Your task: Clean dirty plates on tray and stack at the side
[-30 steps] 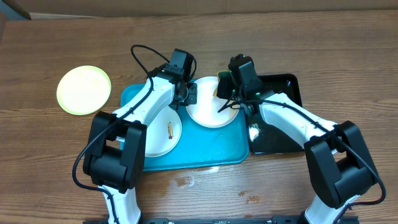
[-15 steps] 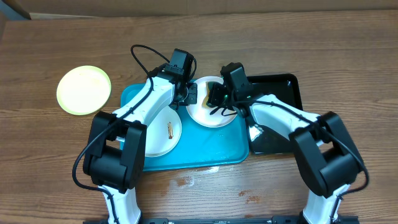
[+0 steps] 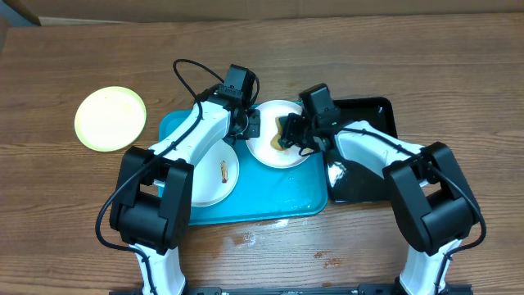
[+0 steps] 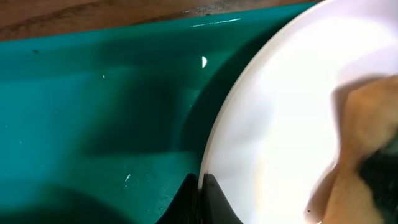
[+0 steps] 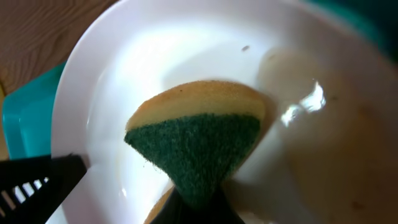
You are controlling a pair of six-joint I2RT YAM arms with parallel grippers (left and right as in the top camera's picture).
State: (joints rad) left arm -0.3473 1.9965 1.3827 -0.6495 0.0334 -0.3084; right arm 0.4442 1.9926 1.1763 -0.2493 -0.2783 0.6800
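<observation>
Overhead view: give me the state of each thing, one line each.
middle white plate: on the blue tray, rim pinched, sponge on it
sponge: gripped, pressed on that plate
other white plate: on the tray, brown smear, untouched
yellow-green plate: off the tray, on the table, looks clean
left end effector: shut on the middle plate's rim
right end effector: shut on the sponge

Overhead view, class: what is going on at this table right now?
The right claw is shut on a yellow-and-green sponge, pressing it onto a white plate at the back of the blue tray. The left claw pinches that plate's rim, steadying it. A second white plate with a brown smear lies nearer the front of the tray, and a yellow-green plate sits on the table, off to the left.
</observation>
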